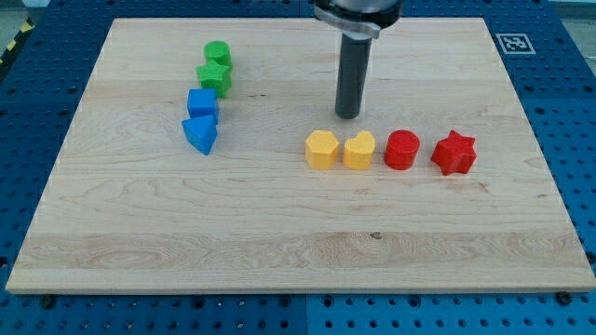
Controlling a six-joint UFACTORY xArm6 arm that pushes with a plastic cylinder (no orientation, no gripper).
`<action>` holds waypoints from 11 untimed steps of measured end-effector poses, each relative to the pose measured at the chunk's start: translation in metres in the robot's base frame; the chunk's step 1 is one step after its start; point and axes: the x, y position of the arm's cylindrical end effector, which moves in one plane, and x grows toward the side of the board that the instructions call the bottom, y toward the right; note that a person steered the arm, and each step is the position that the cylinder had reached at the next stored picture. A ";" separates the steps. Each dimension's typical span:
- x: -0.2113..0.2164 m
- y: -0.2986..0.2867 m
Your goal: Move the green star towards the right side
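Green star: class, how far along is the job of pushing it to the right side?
Done: nothing visible; the green star sits at the view's upper left, beside the green cylinder. In hand: my tip is far to its right, above the yellow blocks. Left: reaching the star's left side, then pushing.

Open board from green star (214, 77) toward 3 o'clock, up to my tip (347, 115), which stands in that lane. Green round (218, 53) touches star at 12, blue cube (202, 101) at 6. Yellow-red row (359, 150) lies near tip at 6.
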 end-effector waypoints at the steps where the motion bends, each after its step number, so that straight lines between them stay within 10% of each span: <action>1: -0.005 0.009; 3: -0.006 0.012; 6: -0.153 -0.088; 8: -0.158 -0.251; 11: -0.096 -0.230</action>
